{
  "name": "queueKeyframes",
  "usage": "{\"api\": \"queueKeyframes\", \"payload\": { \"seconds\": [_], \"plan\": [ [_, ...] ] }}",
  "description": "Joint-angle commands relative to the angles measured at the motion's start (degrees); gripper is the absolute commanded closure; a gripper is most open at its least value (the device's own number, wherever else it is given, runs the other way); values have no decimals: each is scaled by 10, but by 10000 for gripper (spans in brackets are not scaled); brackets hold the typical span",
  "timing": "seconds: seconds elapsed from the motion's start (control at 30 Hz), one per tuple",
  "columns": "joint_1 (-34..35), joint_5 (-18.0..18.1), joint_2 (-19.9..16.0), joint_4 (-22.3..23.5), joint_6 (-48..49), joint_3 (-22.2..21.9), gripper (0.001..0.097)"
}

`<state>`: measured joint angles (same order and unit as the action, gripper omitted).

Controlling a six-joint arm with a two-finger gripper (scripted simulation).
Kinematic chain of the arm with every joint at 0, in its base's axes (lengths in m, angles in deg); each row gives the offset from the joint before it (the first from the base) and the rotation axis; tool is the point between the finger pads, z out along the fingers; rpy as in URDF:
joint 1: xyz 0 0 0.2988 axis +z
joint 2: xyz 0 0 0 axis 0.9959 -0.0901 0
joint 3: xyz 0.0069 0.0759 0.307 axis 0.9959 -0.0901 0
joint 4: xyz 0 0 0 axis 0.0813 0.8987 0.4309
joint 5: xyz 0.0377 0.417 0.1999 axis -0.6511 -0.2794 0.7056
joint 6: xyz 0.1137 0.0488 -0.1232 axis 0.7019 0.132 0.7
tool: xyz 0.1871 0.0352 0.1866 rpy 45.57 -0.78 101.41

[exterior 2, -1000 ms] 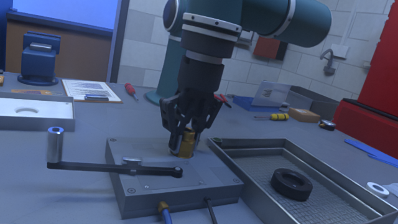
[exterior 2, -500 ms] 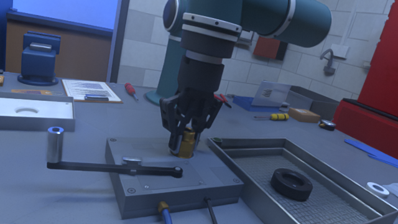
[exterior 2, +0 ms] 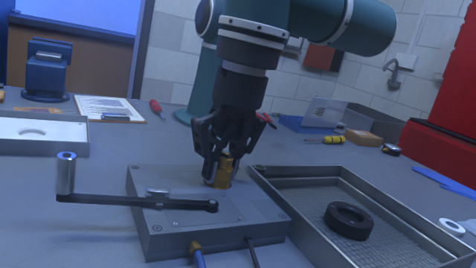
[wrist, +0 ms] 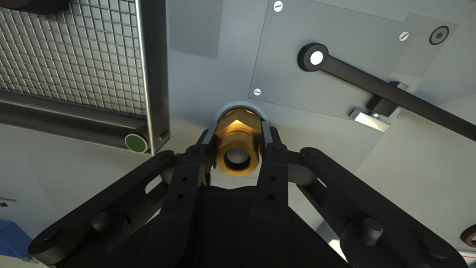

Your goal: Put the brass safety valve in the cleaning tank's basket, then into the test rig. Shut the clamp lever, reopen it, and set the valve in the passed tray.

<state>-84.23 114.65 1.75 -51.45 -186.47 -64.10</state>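
Note:
The brass safety valve stands upright in the round socket of the grey test rig. My gripper is straight above the rig, its fingers closed on the valve's two sides. The black clamp lever lies across the rig's top and swings out to the left, ending in a silver handle. The cleaning tank sits right of the rig, with a mesh basket and a black ring inside. The white passed tray sits far left.
The tank's metal rim runs close beside the rig, with a green button at its corner. Behind lie a clipboard, a red screwdriver, a blue vise and a red cabinet to the right.

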Motion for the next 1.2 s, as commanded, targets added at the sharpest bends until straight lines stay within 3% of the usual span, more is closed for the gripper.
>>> {"api": "queueKeyframes", "payload": {
  "seconds": [0.0, 0.27, 0.77, 1.17],
  "plan": [
    [0, 0, 0, 0, 0, 0, 546],
    [0, 0, 0, 0, 0, 0, 401],
    [0, 3, 3, 0, 0, 0, 401],
    [0, 33, 28, 0, 0, 5, 401]
  ]
}}
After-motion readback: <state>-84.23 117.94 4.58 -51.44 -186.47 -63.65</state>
